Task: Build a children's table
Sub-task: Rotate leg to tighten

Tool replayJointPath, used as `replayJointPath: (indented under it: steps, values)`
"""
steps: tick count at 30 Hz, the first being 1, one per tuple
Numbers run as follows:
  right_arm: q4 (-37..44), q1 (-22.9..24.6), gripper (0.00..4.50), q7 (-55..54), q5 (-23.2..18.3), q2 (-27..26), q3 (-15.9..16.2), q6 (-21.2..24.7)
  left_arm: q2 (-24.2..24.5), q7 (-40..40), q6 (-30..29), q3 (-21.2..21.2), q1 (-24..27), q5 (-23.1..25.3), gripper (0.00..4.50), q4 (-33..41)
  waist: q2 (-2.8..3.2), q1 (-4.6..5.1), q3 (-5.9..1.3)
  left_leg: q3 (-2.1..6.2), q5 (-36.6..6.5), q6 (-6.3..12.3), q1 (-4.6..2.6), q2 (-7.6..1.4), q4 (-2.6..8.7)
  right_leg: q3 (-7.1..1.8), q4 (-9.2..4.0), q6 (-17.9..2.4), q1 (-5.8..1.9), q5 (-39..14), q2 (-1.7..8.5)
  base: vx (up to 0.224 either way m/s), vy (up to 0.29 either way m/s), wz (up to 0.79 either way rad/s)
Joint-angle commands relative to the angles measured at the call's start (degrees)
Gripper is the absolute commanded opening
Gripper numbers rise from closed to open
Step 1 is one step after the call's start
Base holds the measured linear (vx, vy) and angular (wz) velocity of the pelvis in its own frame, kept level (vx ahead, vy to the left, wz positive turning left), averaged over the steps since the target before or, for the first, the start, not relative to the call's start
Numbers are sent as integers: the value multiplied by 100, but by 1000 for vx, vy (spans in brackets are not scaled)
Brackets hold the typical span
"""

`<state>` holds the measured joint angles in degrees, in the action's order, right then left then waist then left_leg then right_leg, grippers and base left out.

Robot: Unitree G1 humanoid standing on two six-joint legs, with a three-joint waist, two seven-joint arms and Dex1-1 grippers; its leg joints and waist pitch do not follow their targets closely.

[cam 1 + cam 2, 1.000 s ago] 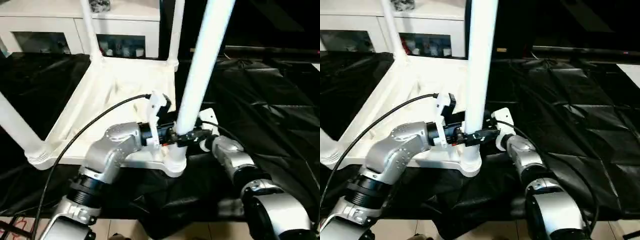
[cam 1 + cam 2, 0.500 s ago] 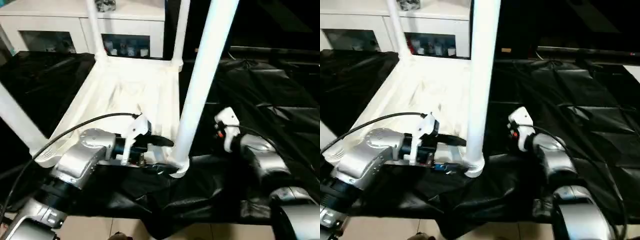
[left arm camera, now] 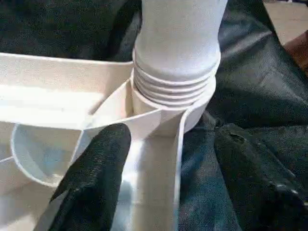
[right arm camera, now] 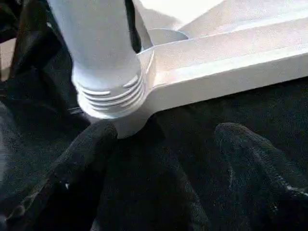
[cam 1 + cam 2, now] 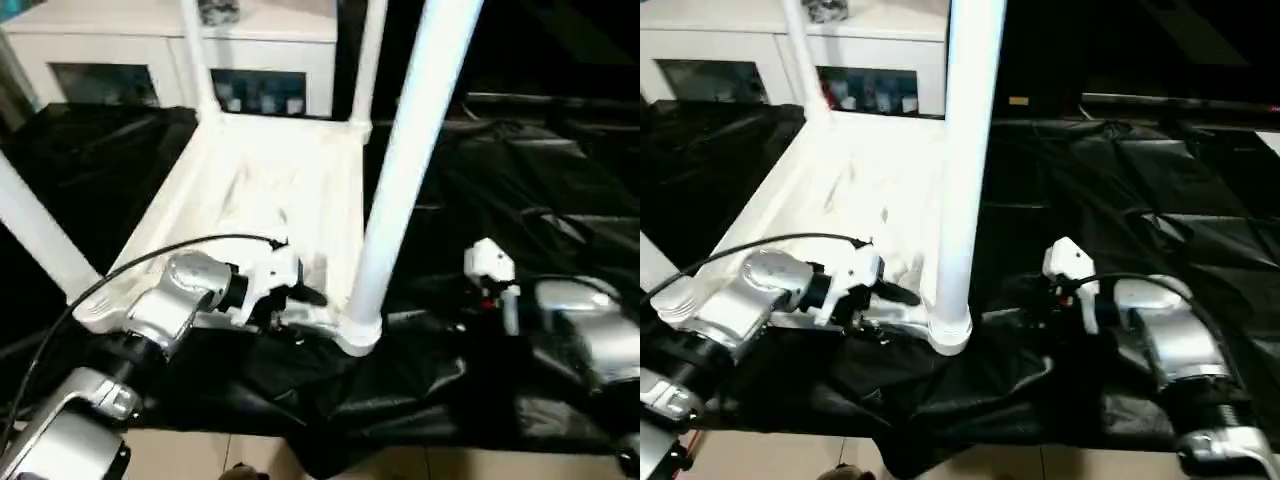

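Note:
The children's table lies upside down on a black sheet, its white ribbed top (image 5: 260, 190) facing up with several white legs standing in the corner sockets. The near right leg (image 5: 405, 170) rises from its socket (image 5: 358, 332), its threaded end (image 3: 175, 89) sitting in the socket. My left gripper (image 5: 305, 297) is low beside that socket, open, its fingers (image 3: 96, 178) standing either side of the top's rim. To the right of the socket my right gripper (image 4: 163, 144) is open over the sheet, nothing between its fingers (image 4: 255, 154), its white wrist (image 5: 1068, 262) well apart from the leg.
A white glass-door cabinet (image 5: 150, 60) stands behind the table. The crinkled black sheet (image 5: 530, 180) spreads to the right, and its front edge meets tan floor (image 5: 450, 465). A black cable (image 5: 150, 262) arcs from my left arm over the table's near edge.
Both grippers have let go of the near right leg. The left dropped to the socket's level and narrowed somewhat; the right drew away to the right. The camera also shifted.

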<state>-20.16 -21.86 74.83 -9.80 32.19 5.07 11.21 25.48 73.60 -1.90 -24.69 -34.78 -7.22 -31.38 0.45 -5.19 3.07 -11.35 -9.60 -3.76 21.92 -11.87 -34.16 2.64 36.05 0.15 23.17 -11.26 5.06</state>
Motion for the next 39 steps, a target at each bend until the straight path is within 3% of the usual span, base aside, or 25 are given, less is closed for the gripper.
replayJointPath:
  steps: [1,7,10,19,23,28,32,36,39]
  values:
    - [243,55,375,115,-95,93,67,149,17,60,95,-31,-143,103,279,-96,16,-36,-392,70,-1510,169,-120,-128,387,-176,-464,-1402,-280,-979,247,0,0,0]
    - [869,250,375,192,-300,296,130,695,51,250,363,2,-202,267,235,-571,4,-65,-389,80,-1485,152,-116,-136,396,-180,-459,-1365,-280,-967,258,0,0,0]
    - [898,254,375,203,-291,303,141,715,91,272,411,12,-183,292,213,-644,-18,-70,-390,77,-1489,136,-119,-139,393,-181,-457,-1385,-272,-995,272,0,0,0]
    - [1067,281,375,134,-327,357,209,869,38,282,670,134,-279,361,125,-1058,-14,-75,-376,74,-1533,110,-126,-137,399,-185,-484,-1329,-258,-1196,279,0,0,0]
    - [1078,277,375,136,-324,355,229,915,60,375,665,148,-299,353,106,-1128,-10,-91,-370,81,-1609,68,-131,-144,408,-189,-497,-1273,-251,-1383,293,0,0,0]
    - [1104,276,375,155,-395,358,235,1070,96,447,717,125,-296,416,63,-1230,1,-100,-382,81,-1530,75,-128,-147,407,-189,-476,-1317,-256,-1172,288,0,0,0]
    - [1132,270,411,135,-479,357,252,1239,104,468,714,122,-272,464,29,-1296,-10,-97,-382,79,-1481,94,-120,-143,403,-186,-469,-1352,-265,-1085,284,0,0,0]
    - [1166,244,444,138,-584,312,249,1402,128,477,695,111,-228,540,2,-1329,-32,-96,-365,82,-1592,62,-122,-145,416,-187,-492,-1291,-260,-1348,296,0,0,0]
    - [1231,229,444,135,-665,207,282,1537,108,437,395,117,-74,497,2,-1135,-32,-96,-372,88,-1546,57,-121,-154,420,-189,-478,-1276,-260,-1354,300,0,0,0]
